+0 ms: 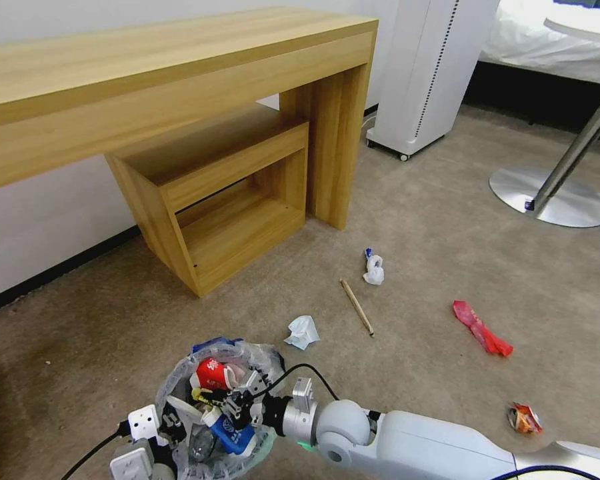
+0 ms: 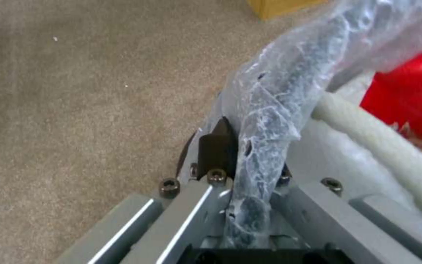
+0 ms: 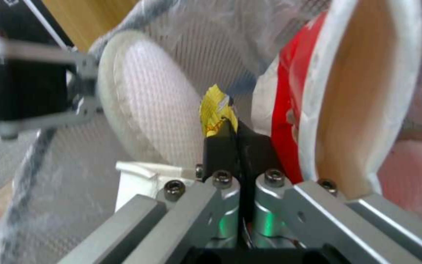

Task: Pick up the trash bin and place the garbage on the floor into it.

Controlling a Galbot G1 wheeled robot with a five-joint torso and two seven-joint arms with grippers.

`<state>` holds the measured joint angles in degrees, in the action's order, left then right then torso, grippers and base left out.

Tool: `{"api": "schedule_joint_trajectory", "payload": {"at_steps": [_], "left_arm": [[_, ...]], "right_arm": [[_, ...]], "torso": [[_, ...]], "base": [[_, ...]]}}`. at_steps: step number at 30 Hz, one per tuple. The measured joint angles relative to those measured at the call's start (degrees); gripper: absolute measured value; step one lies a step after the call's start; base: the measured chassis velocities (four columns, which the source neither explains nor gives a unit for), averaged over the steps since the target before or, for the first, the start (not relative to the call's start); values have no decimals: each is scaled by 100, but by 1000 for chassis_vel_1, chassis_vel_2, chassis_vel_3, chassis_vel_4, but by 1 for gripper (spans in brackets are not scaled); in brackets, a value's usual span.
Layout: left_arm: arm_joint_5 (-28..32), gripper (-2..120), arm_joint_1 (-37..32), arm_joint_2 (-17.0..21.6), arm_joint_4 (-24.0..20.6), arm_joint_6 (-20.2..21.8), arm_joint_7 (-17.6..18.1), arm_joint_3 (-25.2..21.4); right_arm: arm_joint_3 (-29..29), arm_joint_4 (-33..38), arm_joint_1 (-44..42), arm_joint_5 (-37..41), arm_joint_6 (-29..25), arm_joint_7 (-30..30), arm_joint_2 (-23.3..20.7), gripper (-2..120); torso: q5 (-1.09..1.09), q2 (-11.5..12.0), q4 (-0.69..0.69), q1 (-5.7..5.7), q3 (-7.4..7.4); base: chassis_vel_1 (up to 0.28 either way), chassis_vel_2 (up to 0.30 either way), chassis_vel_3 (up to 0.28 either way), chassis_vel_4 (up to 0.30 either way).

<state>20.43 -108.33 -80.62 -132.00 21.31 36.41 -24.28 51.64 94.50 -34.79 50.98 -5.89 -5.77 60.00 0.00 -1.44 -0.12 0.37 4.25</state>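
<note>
The trash bin (image 1: 180, 373) with its crinkled plastic liner (image 2: 269, 95) is at the bottom left of the head view, held off the carpet. My left gripper (image 1: 170, 423) (image 2: 247, 154) is shut on its rim and liner. Inside lie a red paper cup (image 1: 211, 373) (image 3: 289, 110), a blue-white carton (image 1: 232, 437) and a white slipper (image 3: 147, 106). My right gripper (image 1: 232, 402) (image 3: 230, 128) reaches over the bin's mouth, shut on a yellow wrapper (image 3: 214, 110). On the carpet remain a tissue wad (image 1: 303, 331), a wooden stick (image 1: 357, 307), a white wad (image 1: 373, 269), a red wrapper (image 1: 481, 328) and a crumpled red-orange wrapper (image 1: 525, 418).
A wooden desk (image 1: 180, 73) with a low shelf unit (image 1: 227, 200) under it stands against the wall at the left. A white appliance on wheels (image 1: 427, 73) is behind. A round metal table base (image 1: 550, 197) and its pole are at the right.
</note>
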Motion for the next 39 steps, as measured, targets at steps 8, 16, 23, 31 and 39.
{"api": "schedule_joint_trajectory", "payload": {"at_steps": [8,16,23,31,39], "left_arm": [[-9,0,16,-71,44,-11,16,19],[0,0,26,-61,72,-16,53,-5],[-36,0,11,-105,97,-22,58,1],[-103,0,12,-151,135,-23,51,32],[-161,0,2,-182,167,-24,36,65]], "right_arm": [[117,-68,-29,-141,-96,90,19,0],[46,117,43,-123,66,-385,-90,16],[-36,185,31,-65,184,-395,-65,44],[-102,165,87,-96,115,-299,-9,73],[-218,214,199,-93,58,-176,34,99]], "torso": [[1,0,0,0,0],[0,0,0,0,0],[0,0,0,0,0],[0,0,0,0,0],[0,0,0,0,0]], "base": [[0,0,0,0],[0,0,0,0],[0,0,0,0],[0,0,0,0],[0,0,0,0]]}}
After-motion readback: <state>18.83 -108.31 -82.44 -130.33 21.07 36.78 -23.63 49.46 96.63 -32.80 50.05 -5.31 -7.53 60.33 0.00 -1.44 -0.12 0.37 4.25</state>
